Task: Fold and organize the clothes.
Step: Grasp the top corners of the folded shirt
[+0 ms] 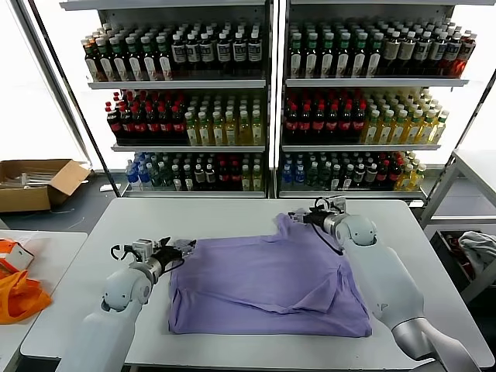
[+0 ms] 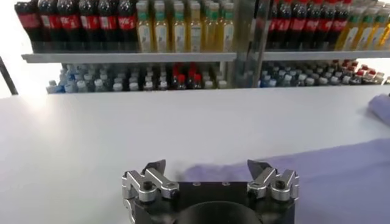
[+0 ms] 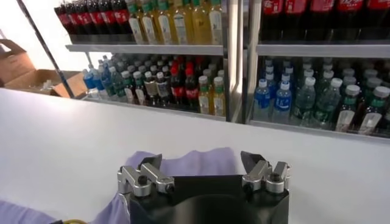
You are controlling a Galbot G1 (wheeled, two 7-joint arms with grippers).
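Lavender cotton T-shirt [image 1: 267,283] lies partly folded on my white surface [image 1: 232,213]; left gripper [image 1: 180,252] at its left edge and right gripper [image 1: 310,215] at its far corner both gape empty.

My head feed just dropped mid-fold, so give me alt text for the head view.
A lavender T-shirt lies partly folded on a white table. The open left gripper sits at its far left corner and the open right gripper at its far right corner. Shelves of bottled drinks stand behind.
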